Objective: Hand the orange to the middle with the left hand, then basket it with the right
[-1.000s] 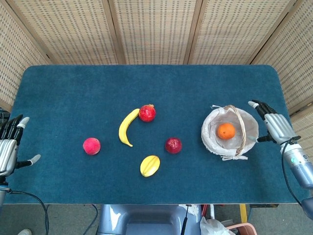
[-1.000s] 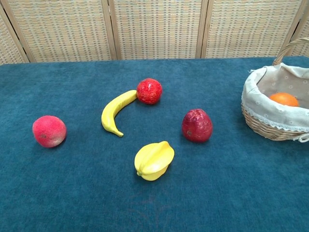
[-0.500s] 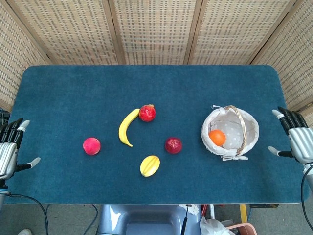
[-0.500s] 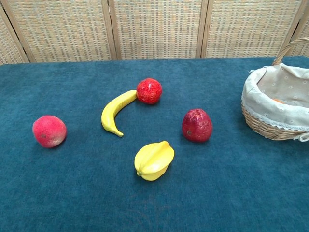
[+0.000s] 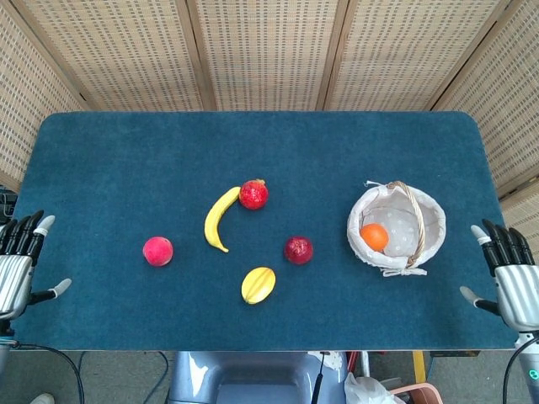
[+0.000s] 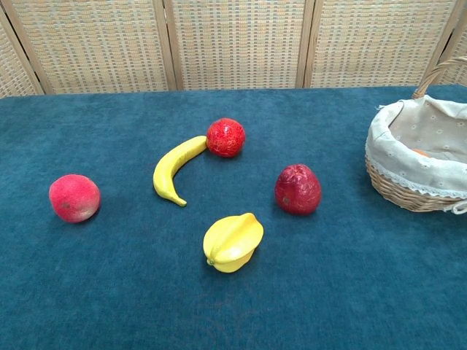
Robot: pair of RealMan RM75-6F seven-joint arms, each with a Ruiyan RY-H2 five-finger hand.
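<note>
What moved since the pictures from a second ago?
The right hand drew back from the basket toward the table's near right edge, open and empty. The orange rolled from the basket's middle to its left side. The left hand slid slightly nearer. The banana and the other loose fruit stayed put.

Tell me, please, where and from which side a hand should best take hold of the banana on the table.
Probably at the thick middle of the banana, from above, with fingers across its narrow width. It lies flat and curved, its upper tip beside the red fruit, so the middle has free cloth on both sides.
</note>
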